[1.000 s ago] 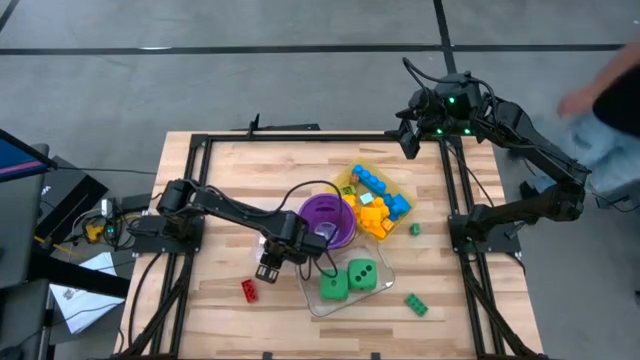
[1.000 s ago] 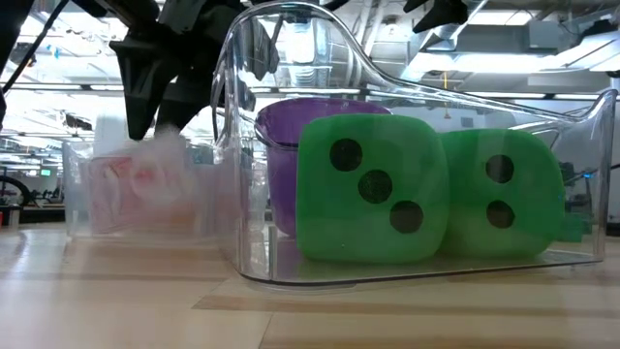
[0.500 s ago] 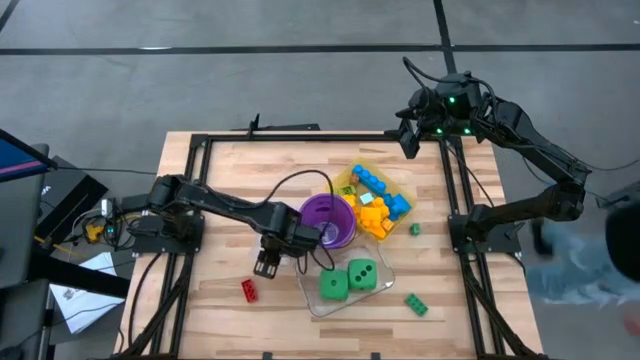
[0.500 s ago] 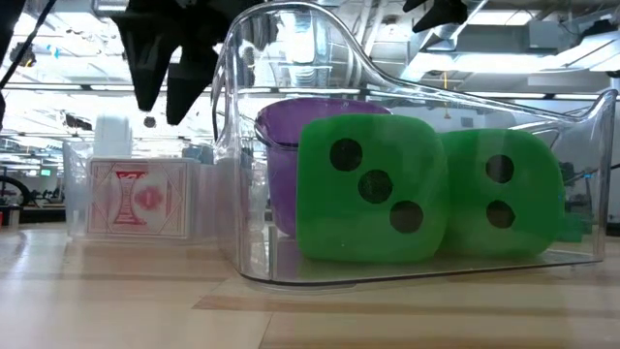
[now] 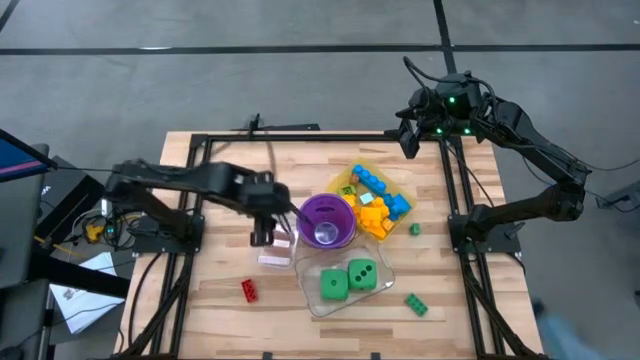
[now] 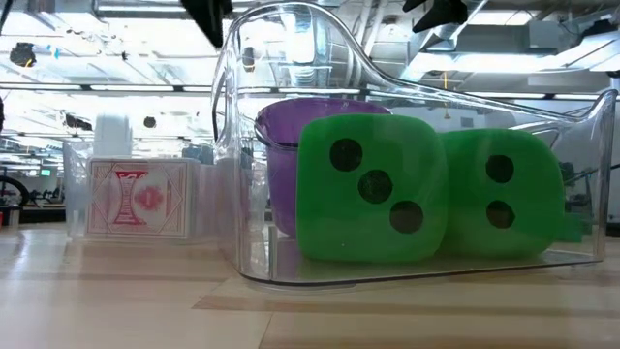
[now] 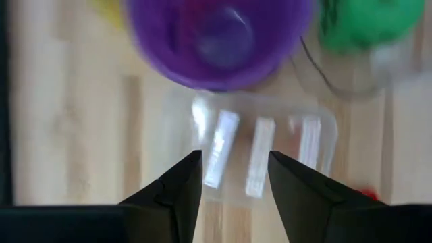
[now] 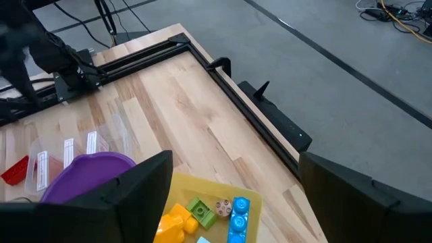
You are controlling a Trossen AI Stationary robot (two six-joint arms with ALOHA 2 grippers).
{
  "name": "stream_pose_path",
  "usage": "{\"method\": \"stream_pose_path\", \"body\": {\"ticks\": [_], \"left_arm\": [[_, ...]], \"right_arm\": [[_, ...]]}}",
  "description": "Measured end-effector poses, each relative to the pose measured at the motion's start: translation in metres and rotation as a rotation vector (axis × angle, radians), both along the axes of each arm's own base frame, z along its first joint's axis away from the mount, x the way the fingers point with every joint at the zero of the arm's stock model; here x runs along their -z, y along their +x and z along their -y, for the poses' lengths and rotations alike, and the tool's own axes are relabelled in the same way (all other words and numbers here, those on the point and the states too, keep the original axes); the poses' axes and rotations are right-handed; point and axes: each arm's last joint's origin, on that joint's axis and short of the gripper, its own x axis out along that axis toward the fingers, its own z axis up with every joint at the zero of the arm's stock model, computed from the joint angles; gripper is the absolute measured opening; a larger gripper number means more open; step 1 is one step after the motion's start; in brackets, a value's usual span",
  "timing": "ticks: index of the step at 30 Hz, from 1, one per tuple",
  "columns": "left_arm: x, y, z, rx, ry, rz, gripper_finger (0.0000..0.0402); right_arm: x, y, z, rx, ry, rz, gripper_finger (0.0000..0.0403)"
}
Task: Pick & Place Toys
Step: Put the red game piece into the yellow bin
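Two green dice (image 5: 347, 279) side by side, red brick (image 5: 248, 290) and green bricks (image 5: 416, 304) on wood, blue-yellow-orange bricks (image 5: 374, 201) heaped together

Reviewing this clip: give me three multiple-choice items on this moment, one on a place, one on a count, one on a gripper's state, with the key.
1. Where are the green black-dotted dice?
A. in the clear curved plastic tub
B. in the purple round cup
C. on the yellow translucent tray

2. How many green dice are there?
A. one
B. two
C. four

3. How is the left gripper?
A. shut on a red brick
B. shut on the cup
C. open, holding nothing

Key: 1 A, the green black-dotted dice sit inside the clear curved plastic tub. 2 B, the low view shows two side by side. 3 C, the left gripper has parted fingers over the small clear box, gripping nothing.
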Motion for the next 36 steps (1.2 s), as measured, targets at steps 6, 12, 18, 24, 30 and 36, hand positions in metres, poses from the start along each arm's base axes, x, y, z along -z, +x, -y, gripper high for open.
{"method": "stream_pose_path", "body": {"ticks": [6, 12, 18, 24, 30, 36], "left_arm": [[-0.034, -0.031, -0.009, -0.223, 0.020, 0.206, 0.0164], [-0.041, -0.050, -0.020, -0.529, -0.140, 0.226, 0.0187], [-0.040, -0.054, -0.016, -0.634, -0.408, 0.122, 0.0262], [-0.037, -0.065, 0.002, -0.889, -0.614, -0.056, 0.0331], [-0.033, -0.074, 0.028, -1.173, -0.632, -0.151, 0.0355], [-0.005, -0.071, 0.056, -1.356, -0.651, -0.180, 0.0344]], "right_arm": [[0.000, 0.000, 0.000, 0.010, 0.013, 0.008, 0.0311], [0.000, 0.000, 0.000, 0.023, 0.030, 0.021, 0.0311], [-0.001, 0.000, 0.000, 0.031, 0.042, 0.030, 0.0311], [-0.002, -0.003, -0.002, 0.035, 0.048, 0.043, 0.0311], [-0.006, -0.009, -0.005, 0.033, 0.040, 0.058, 0.0311], [-0.013, -0.019, -0.011, 0.029, 0.021, 0.093, 0.0311]]}}
